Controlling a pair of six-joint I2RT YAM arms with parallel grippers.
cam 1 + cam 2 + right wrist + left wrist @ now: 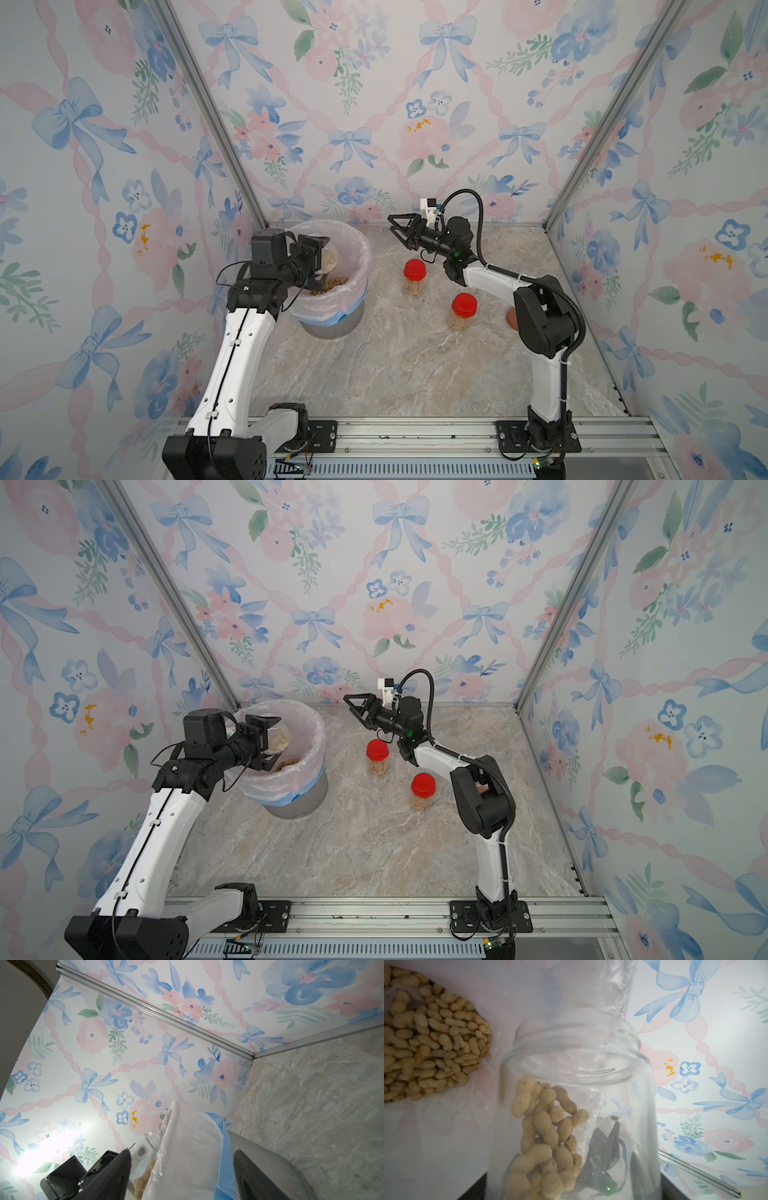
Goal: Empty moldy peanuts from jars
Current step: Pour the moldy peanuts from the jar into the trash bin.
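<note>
Operator: Jar (575, 1088) orientation?
Tech: On its side over the bin (332, 328), lid off. Long axis close to level; mouth faces the liner (571, 991), away from the left arm (245, 332). Peanuts (548, 1132) lie along its lower wall; more are heaped in the bin.
Operator: Grippers?
Tech: Left gripper (320, 266) pinches the jar body. Right gripper (392, 226) is spread, empty, raised behind two upright red-lid jars (414, 276) on the table (415, 374), both holding peanuts.

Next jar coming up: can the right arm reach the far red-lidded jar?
Probably yes: right gripper, open and empty, hangs near the far red-lidded jar, nothing between; left gripper holds the open jar at the bin.
</note>
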